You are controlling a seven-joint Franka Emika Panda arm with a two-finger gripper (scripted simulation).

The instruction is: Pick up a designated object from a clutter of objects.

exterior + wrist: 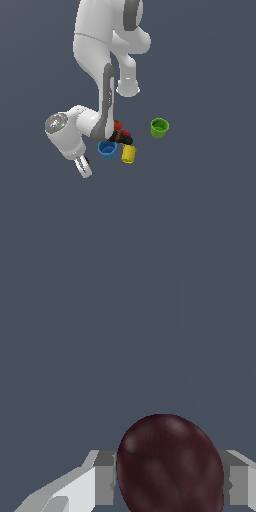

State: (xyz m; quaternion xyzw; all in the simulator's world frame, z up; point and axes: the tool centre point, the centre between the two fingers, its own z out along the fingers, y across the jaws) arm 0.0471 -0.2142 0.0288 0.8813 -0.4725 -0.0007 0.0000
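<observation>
A: Ball (170,463), dark maroon, sits between the two fingers (95,483) in wrist view. A pad is pressed to each side, no gap seen either side.

B: So gripper (167,481) state?

A: Closed onto the ball, about a ball's width apart. Nothing else in the grasp. Bkgd in wrist view is plain grey, no other item there.

B: Ext. view agree?

A: Partly. Gripper (84,166) is low on the ext. view's left, below the wrist. A speck of dark red shows by the fingers, too small to call more than that. Can't tell from either view whether the ball is off the floor.

B: Where is that rel. to the clutter?

A: Near but apart, to the ext. view's left of the blue cup (107,149).

B: Counts?

A: Ball x1. Cups x3: blue x1, yellow x1 (129,153), green x1 (159,127). Blue and yellow just beside each other; green stands apart toward the ext. view's right. Tool x1 (121,134), red-orange and black, just behind blue and yellow, partly hidden by the arm (107,95). Arm x1.
</observation>
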